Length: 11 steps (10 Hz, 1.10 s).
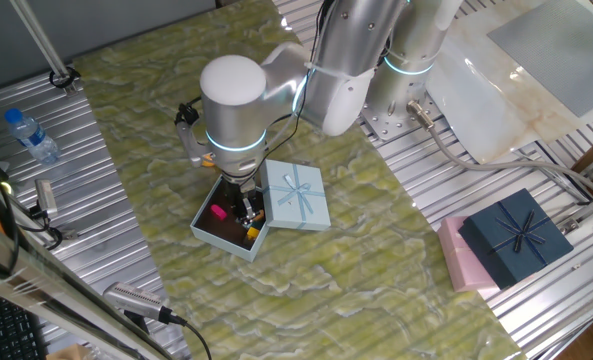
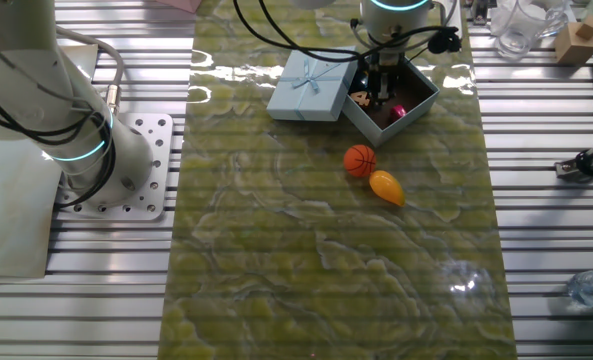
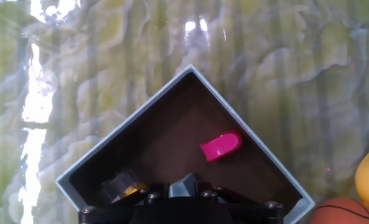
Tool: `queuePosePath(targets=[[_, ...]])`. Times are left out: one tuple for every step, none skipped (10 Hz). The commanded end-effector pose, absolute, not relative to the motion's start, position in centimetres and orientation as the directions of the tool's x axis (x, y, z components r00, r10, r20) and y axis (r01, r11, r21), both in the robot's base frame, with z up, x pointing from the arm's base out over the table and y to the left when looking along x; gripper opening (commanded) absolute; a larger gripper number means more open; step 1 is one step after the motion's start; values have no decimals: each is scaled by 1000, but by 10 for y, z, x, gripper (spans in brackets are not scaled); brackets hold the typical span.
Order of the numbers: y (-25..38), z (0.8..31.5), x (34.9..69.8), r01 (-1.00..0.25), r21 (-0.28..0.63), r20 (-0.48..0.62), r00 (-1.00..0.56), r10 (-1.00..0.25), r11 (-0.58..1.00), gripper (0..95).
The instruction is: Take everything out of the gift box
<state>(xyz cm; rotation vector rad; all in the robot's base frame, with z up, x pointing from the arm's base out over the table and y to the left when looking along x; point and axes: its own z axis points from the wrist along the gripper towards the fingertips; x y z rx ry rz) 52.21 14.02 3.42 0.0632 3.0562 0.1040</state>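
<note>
The table (image 2: 276,280), covered with a green marbled sheet, fills most of each fixed view. The arm (image 1: 276,90) reaches down so that its gripper (image 1: 246,208) sits inside the open gift box (image 2: 421,103), which lies at the upper middle of the other fixed view and just left of centre in the one fixed view. The lid (image 2: 311,85) with its bow rests against the box's side, so the box is already opened. Two toys are out, judging by where they lie: the basketball (image 2: 360,160) and the mango-like fruit (image 2: 386,186) touch each other on the table near the box, toward the middle of that frame. Left inside are the magenta piece (image 3: 221,147), right of centre in the hand view, and some small yellow and orange bits (image 1: 253,228) close by the fingers. I cannot tell how wide the jaws stand or whether they hold anything. By my reckoning the task is partly done.
</note>
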Motion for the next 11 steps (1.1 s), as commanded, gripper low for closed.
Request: queuePosePath(targets=[[140,35,521,40,68,-80,-996,45,997,190],[140,35,521,41,69,-80,-996,47,997,0],[140,35,521,42,69,-81,-996,47,997,0],[140,35,521,40,68,-83,-996,45,997,0],[140,35,521,40,69,-84,-995,45,997,0],[140,35,521,40,69,-85,-995,46,997,0],[140,35,521,41,65,-87,-995,46,997,0],[140,35,521,44,53,-89,-995,48,998,0],[140,36,521,44,45,-91,-995,48,998,0],[139,39,522,42,40,-92,-995,46,998,0],[138,47,523,40,36,-90,-995,43,999,0]])
